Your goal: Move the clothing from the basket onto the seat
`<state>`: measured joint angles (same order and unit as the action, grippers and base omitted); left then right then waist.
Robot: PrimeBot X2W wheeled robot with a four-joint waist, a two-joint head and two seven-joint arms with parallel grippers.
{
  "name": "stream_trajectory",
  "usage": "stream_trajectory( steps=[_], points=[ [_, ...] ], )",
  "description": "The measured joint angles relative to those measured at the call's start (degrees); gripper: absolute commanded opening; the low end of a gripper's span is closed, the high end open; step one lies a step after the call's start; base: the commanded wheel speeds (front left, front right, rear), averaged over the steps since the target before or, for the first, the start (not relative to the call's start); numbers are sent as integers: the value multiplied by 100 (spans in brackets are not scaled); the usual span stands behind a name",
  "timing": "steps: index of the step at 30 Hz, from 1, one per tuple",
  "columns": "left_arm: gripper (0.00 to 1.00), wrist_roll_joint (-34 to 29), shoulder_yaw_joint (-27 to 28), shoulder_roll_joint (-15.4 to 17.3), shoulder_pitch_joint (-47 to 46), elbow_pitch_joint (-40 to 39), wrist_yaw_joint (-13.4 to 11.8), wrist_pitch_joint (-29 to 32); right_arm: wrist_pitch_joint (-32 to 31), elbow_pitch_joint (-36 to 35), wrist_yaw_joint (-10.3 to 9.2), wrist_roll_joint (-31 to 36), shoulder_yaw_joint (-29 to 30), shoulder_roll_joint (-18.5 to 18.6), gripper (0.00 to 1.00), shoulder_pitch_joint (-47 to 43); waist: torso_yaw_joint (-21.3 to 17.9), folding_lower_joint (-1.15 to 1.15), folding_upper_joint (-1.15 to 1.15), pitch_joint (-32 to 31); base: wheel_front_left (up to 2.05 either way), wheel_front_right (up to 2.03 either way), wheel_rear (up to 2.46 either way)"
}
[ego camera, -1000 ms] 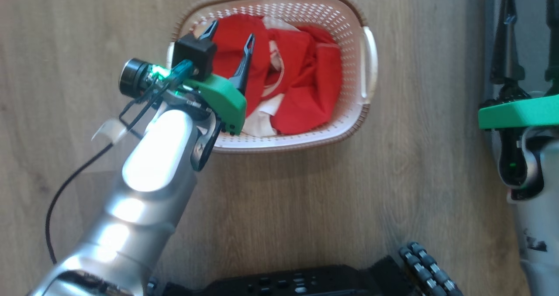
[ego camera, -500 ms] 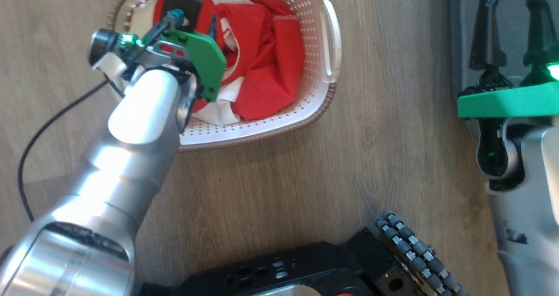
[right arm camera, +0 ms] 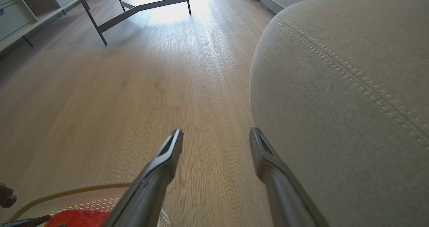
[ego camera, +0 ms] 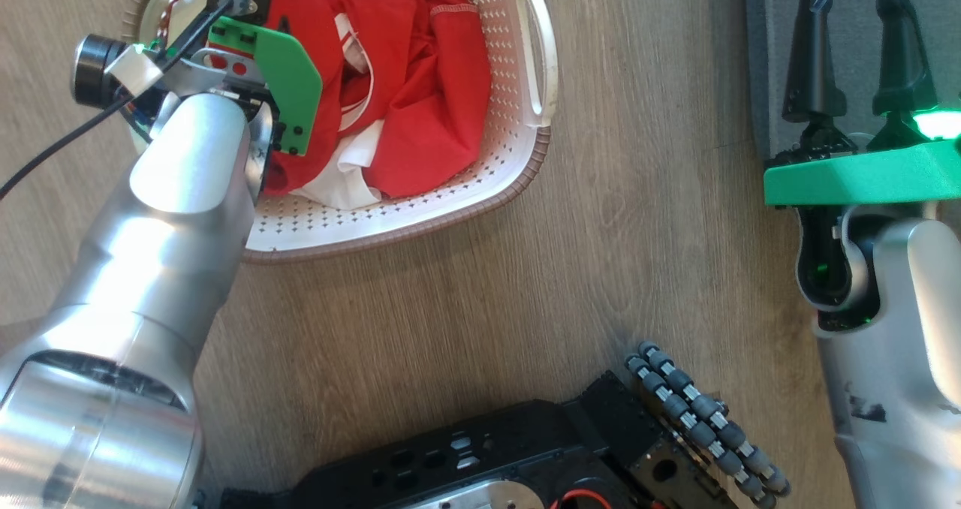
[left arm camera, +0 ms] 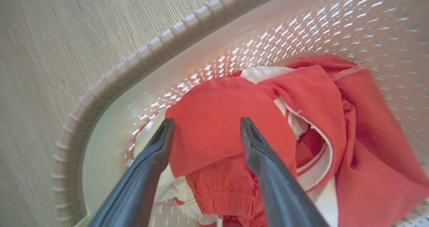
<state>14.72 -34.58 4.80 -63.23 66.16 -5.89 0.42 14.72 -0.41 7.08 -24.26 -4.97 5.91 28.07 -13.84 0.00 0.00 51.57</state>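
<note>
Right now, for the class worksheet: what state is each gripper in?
Left gripper: open, straddling a fold of the red clothing in the basket, not closed on it.
Right gripper: open, empty, beside the grey seat.

Bare floor (ego camera: 638,194) lies open between basket (ego camera: 488,179) and seat (ego camera: 852,13).

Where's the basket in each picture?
Head view: basket at the top left.
Left wrist view: its rim curves across the left and top.
Right wrist view: bottom left corner.
Shared landmark: the red clothing inside it.
</note>
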Motion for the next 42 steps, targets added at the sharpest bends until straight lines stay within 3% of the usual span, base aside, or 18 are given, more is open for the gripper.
stream_trajectory(
  steps=[15,17,18,19,29,42],
  points=[
    [98,-9,-196,74,-369,499,40,333,0,-99,0,-45,-51,-49,100,105,-161,0,0,251,0,0,0],
    [49,-9,-211,94,-369,534,40,353,0,-99,0,-65,-52,-58,100,105,-183,0,0,279,0,0,0],
    [35,-9,-214,105,-369,545,38,353,0,-100,0,-85,-55,-64,100,106,-194,0,0,290,0,0,0],
    [0,-9,-216,114,-369,550,38,353,0,-100,0,-103,-57,-67,100,106,-204,0,0,299,0,0,0],
    [0,-7,-357,53,-369,569,175,31,0,-101,0,-100,-35,-57,100,105,-130,0,0,259,0,0,0],
    [0,600,-174,-216,20,94,465,-1093,0,-40,0,-32,91,200,100,-1,308,0,0,-382,0,0,0]
  ],
)
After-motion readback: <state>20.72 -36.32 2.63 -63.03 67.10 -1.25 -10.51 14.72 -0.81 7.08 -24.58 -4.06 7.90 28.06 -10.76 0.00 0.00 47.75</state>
